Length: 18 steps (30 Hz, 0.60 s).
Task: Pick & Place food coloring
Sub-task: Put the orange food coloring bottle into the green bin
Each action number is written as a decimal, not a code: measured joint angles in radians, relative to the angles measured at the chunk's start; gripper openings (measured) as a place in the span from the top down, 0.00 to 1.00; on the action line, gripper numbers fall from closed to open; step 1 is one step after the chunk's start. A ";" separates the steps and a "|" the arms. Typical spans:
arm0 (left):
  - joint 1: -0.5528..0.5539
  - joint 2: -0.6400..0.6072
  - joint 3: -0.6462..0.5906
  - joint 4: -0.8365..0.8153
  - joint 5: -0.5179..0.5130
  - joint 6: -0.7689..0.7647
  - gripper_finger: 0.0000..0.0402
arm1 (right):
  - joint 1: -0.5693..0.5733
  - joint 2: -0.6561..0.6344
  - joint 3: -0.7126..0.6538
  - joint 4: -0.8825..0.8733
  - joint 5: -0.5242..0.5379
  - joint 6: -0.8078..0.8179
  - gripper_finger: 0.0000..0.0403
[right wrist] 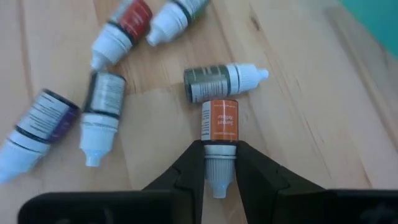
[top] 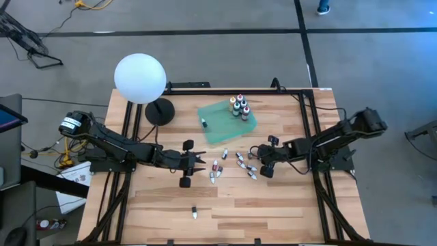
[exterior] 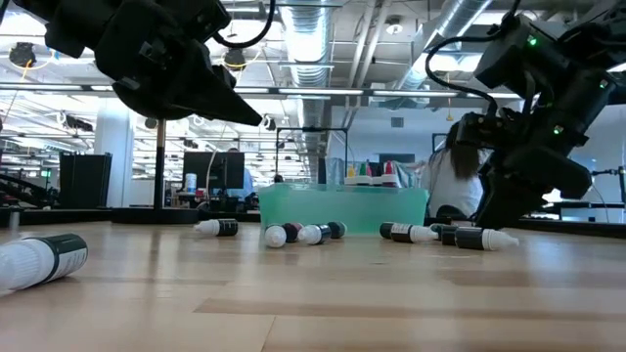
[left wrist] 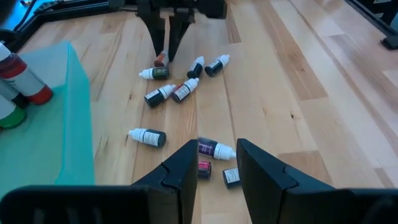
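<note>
The food coloring is in two groups. A few finger-length bottles stand on the flat green tray, and one dark bottle lies there. Several white-tipped droppers lie scattered on the wood in front of the tray. My left gripper hangs open over one cluster, with a purple-labelled dropper below its fingers. My right gripper is shut on an orange-labelled dropper in the other cluster. A lone dropper lies near the table's near edge. My right gripper pinches the orange-labelled dropper by its white cap end, between the two fingers. The fingers slant down from above and lie along the bottle, whose labelled body sticks out past the fingertips. I cannot tell whether it is lifted or still on the wood.
A lamp with a white globe and a dark round base stands at the table's far left. A grey-labelled dropper lies right beside the held one. Bare wood stretches along the near side. A person shows in the room beyond.
</note>
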State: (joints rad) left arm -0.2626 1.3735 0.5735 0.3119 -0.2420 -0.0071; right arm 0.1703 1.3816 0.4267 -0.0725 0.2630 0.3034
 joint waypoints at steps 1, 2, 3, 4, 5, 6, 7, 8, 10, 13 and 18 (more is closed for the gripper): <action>0.000 0.000 0.000 -0.007 0.000 0.000 0.74 | 0.000 -0.008 0.000 0.001 0.000 -0.001 0.83; 0.000 0.000 0.000 -0.017 0.000 0.000 0.74 | 0.000 -0.019 0.000 -0.001 0.000 -0.007 0.83; 0.000 0.000 0.000 -0.027 0.000 -0.001 0.74 | 0.000 -0.035 0.000 -0.003 0.000 -0.014 0.83; 0.000 0.000 0.000 -0.034 0.000 -0.003 0.74 | 0.000 -0.053 0.001 -0.002 0.000 -0.017 0.83; 0.000 0.000 0.000 -0.039 0.000 -0.004 0.74 | 0.000 -0.072 0.005 -0.008 0.001 -0.023 0.83; 0.000 0.000 0.000 -0.044 0.000 -0.005 0.74 | 0.000 -0.093 0.011 -0.019 0.003 -0.031 0.83; 0.000 0.000 0.000 -0.047 0.000 -0.005 0.74 | 0.000 -0.115 0.018 -0.030 0.007 -0.043 0.83; 0.000 0.000 0.000 -0.048 0.000 -0.004 0.74 | 0.000 -0.132 0.028 -0.032 0.015 -0.057 0.83; 0.000 0.000 0.000 -0.051 0.000 -0.004 0.74 | -0.002 -0.167 0.051 -0.032 0.027 -0.099 0.83; 0.001 0.000 0.000 -0.052 -0.001 0.004 0.74 | -0.025 -0.185 0.097 -0.019 0.057 -0.187 0.83; 0.001 0.000 0.000 -0.053 -0.008 0.012 0.74 | -0.104 -0.121 0.190 0.043 0.071 -0.340 0.83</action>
State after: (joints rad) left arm -0.2619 1.3735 0.5733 0.2587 -0.2504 0.0048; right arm 0.0661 1.2607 0.6165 -0.0298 0.3336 -0.0363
